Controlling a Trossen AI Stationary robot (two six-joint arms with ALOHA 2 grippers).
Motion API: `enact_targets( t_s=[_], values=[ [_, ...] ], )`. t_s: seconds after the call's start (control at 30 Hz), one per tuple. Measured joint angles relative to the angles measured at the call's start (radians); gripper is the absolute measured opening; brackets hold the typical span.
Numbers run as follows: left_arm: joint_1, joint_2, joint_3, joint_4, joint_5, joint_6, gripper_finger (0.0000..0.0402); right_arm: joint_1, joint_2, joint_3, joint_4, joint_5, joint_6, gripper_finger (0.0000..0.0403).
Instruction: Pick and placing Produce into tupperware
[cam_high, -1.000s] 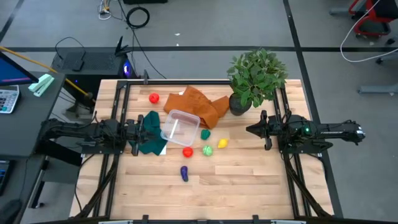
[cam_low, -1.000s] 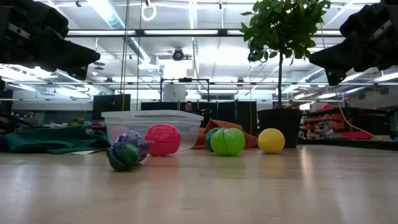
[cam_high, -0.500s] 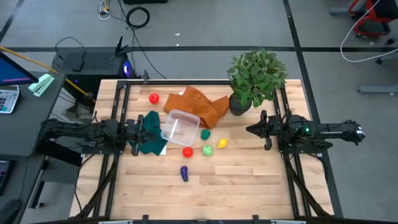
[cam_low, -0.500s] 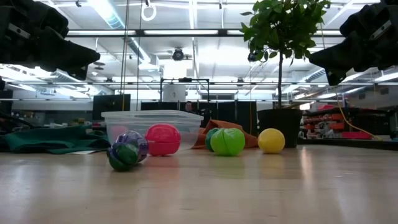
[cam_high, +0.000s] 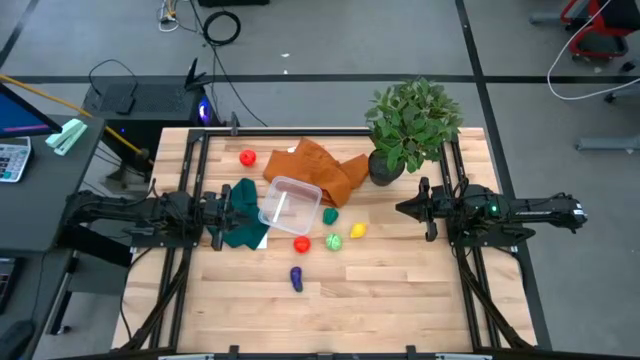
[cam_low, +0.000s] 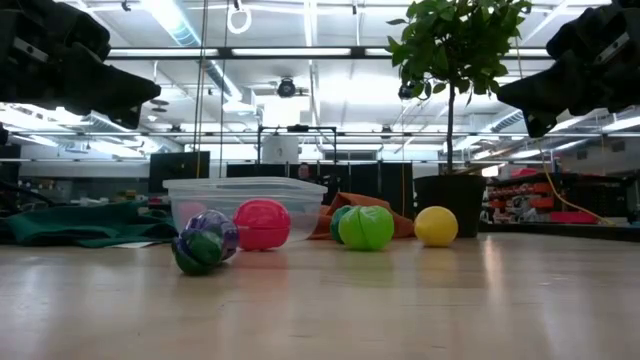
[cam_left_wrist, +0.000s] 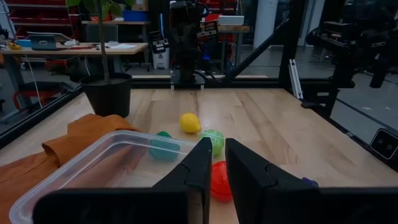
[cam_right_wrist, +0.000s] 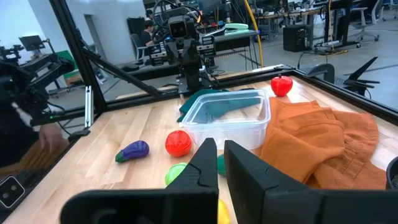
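Six produce pieces, one empty tupperware (cam_high: 290, 203) mid-table.

You have two red (cam_high: 247, 157) (cam_high: 301, 244), one yellow (cam_high: 357, 231), yellow-green (cam_high: 333, 241), green (cam_high: 330, 215), purple (cam_high: 296, 278); tupperware lies just right of the left gripper (cam_high: 246, 208), well left of the right gripper (cam_high: 402, 209), both nearly closed, empty.

I see a clear tupperware (cam_high: 290, 203) between an orange cloth (cam_high: 318, 168) and a dark green cloth (cam_high: 240, 218). Near it lie red (cam_high: 301, 244), yellow-green (cam_high: 333, 241), yellow (cam_high: 357, 230) and purple (cam_high: 296, 278) produce. Another red piece (cam_high: 247, 157) sits far left.
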Motion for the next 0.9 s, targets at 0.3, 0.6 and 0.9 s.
enact_targets(
  t_s=[0.3, 0.6, 0.9],
  values=[
    [0.000, 0.000, 0.000, 0.000, 0.000, 0.000, 0.0057, 0.000, 0.000, 0.000, 0.000, 0.000, 0.000, 0.0000],
    [0.000, 0.000, 0.000, 0.000, 0.000, 0.000, 0.0055, 0.000, 0.000, 0.000, 0.000, 0.000, 0.000, 0.0000],
    [0.000, 0.000, 0.000, 0.000, 0.000, 0.000, 0.0059, 0.000, 0.000, 0.000, 0.000, 0.000, 0.000, 0.0000]
  ],
)
